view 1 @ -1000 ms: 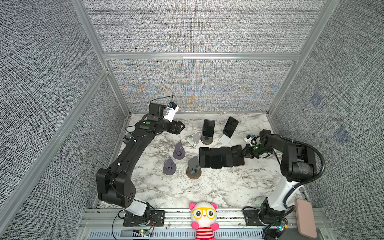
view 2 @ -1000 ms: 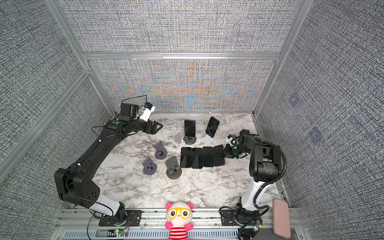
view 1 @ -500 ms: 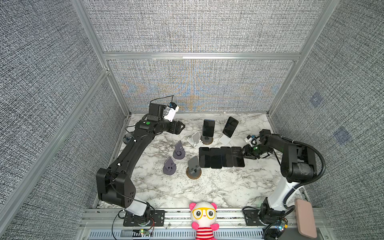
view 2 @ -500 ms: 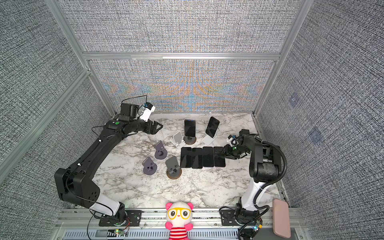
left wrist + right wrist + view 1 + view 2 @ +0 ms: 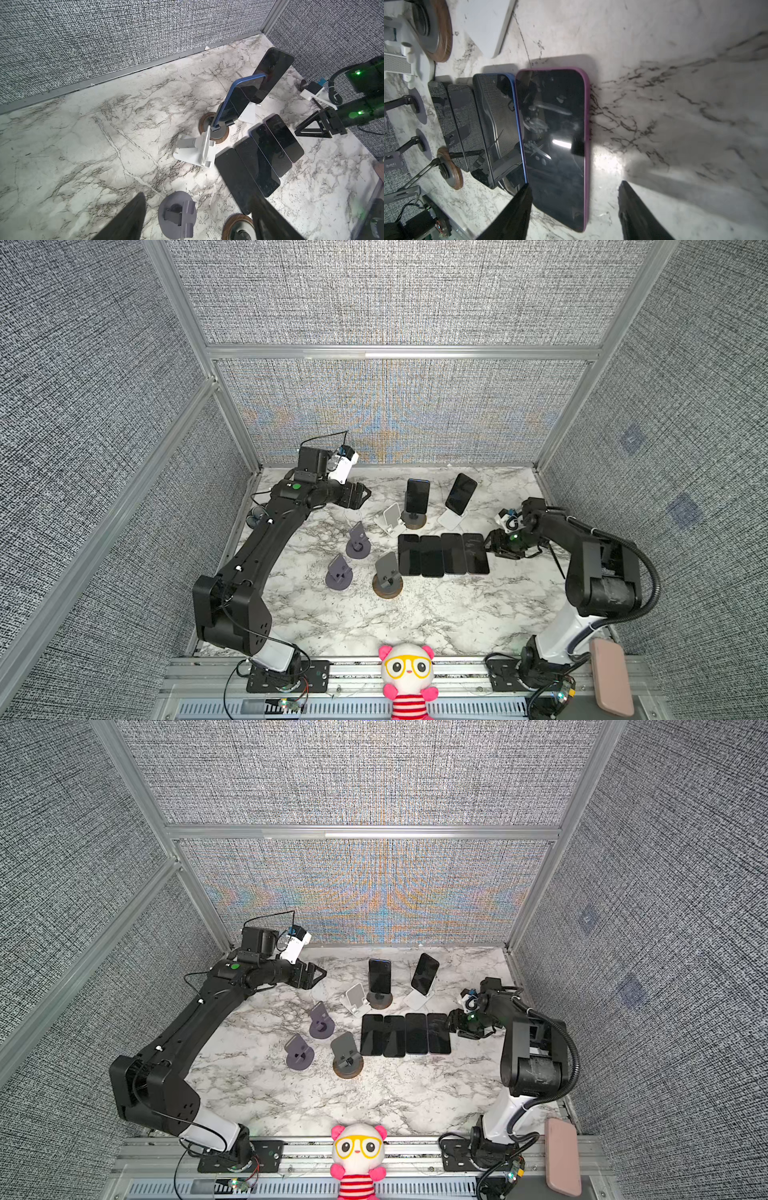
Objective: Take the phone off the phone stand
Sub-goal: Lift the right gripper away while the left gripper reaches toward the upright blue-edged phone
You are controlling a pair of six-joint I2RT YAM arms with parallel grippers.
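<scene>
Two phones stand on stands at the back of the marble table. A blue-cased phone (image 5: 417, 497) (image 5: 379, 977) (image 5: 239, 99) rests on a round wooden-based phone stand (image 5: 413, 520). A black phone (image 5: 460, 494) (image 5: 272, 72) leans on a white stand (image 5: 451, 521). Several phones lie flat in a row; the rightmost has a purple case (image 5: 476, 553) (image 5: 556, 135). My right gripper (image 5: 492, 545) (image 5: 575, 185) is open beside that phone's edge, holding nothing. My left gripper (image 5: 361, 495) (image 5: 197, 199) hovers open and empty at the back left.
Empty stands sit left of the row: a white one (image 5: 390, 520), two grey ones (image 5: 357, 541) (image 5: 338, 572) and a wooden-based one (image 5: 387, 578). A plush toy (image 5: 407, 676) sits on the front rail. Fabric walls enclose the table.
My right gripper has opened and let go of the purple-cased phone, which now lies flat at the right end of the row. The left arm has not moved.
</scene>
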